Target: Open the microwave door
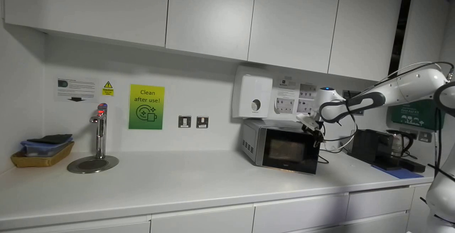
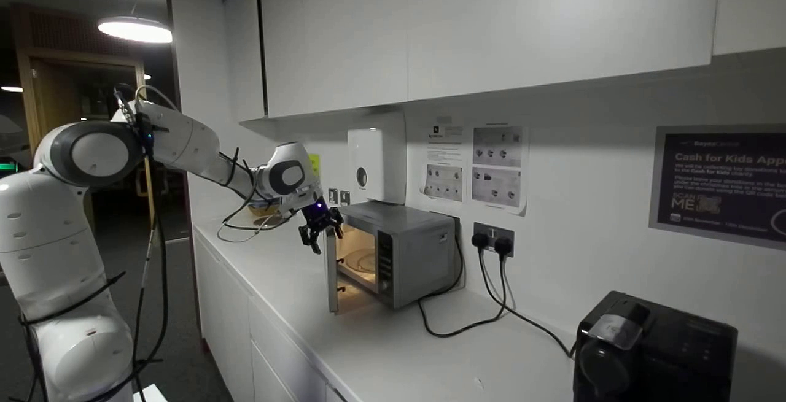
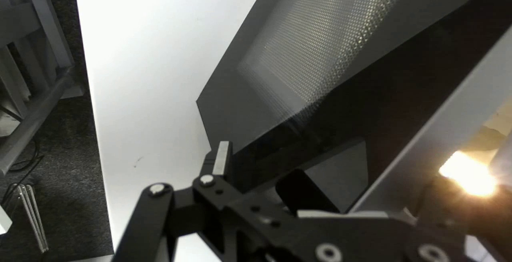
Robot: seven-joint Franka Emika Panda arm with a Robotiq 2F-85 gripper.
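Poster (image 2: 718, 184) cropped by right edge in an exterior view. Wall sheets (image 2: 496, 166) too finely printed to be read. Contact between end effector (image 2: 328, 242) and microwave door (image 1: 289, 150) undetermined.

Green sign (image 1: 146, 107) reads "Clean after use!", case (image 1: 416, 114) "First Aid Kit", poster (image 2: 724, 184) "Cash for Kids" and "SCAN ME".
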